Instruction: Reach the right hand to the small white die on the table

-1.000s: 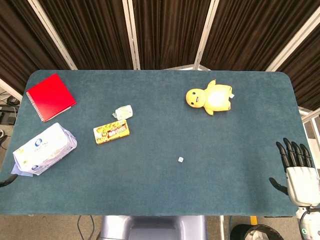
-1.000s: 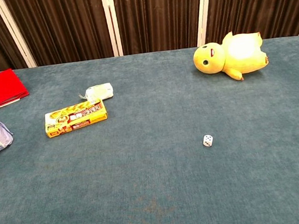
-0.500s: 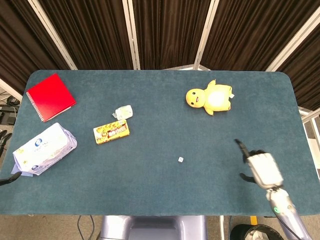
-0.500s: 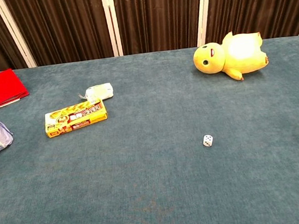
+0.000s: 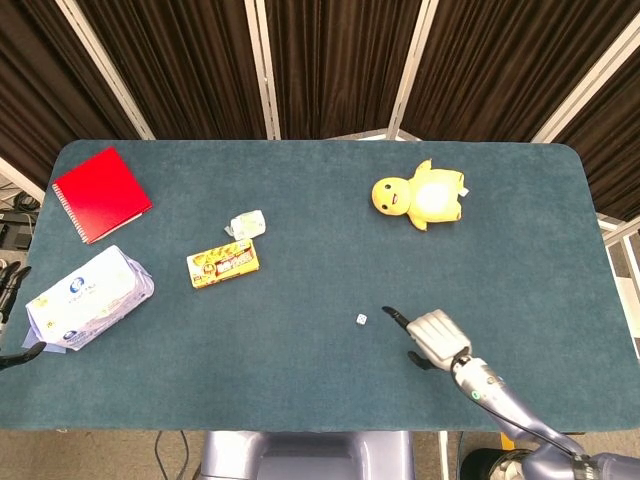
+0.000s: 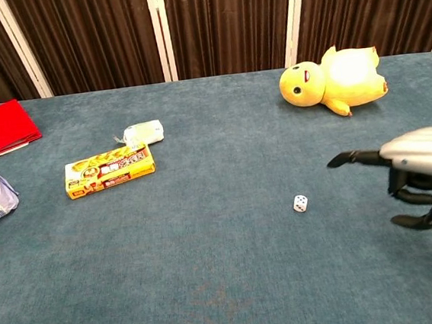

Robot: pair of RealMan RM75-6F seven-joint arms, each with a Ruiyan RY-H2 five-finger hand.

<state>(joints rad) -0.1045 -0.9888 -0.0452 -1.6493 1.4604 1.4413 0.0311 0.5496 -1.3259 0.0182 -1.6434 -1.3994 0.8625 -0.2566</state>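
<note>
The small white die (image 5: 361, 319) lies on the blue table (image 5: 300, 385), right of centre and toward the front; the chest view shows the die (image 6: 300, 203) too. My right hand (image 5: 432, 335) hovers just right of it, holding nothing, with one dark finger stretched toward the die and stopping a little short of it. In the chest view that right hand (image 6: 423, 165) comes in from the right edge, its other fingers curled downward. My left hand (image 5: 9, 285) shows only as dark fingers at the far left edge, off the table, holding nothing.
A yellow plush toy (image 5: 420, 197) lies at the back right. A yellow snack box (image 5: 223, 263) and a small white packet (image 5: 247, 223) sit left of centre. A red notebook (image 5: 100, 193) and a tissue pack (image 5: 88, 297) lie at the far left.
My right hand has swept from the table's right edge leftward to just beside the die. The left hand's fingers have moved only slightly at the left edge. The die has not moved.
</note>
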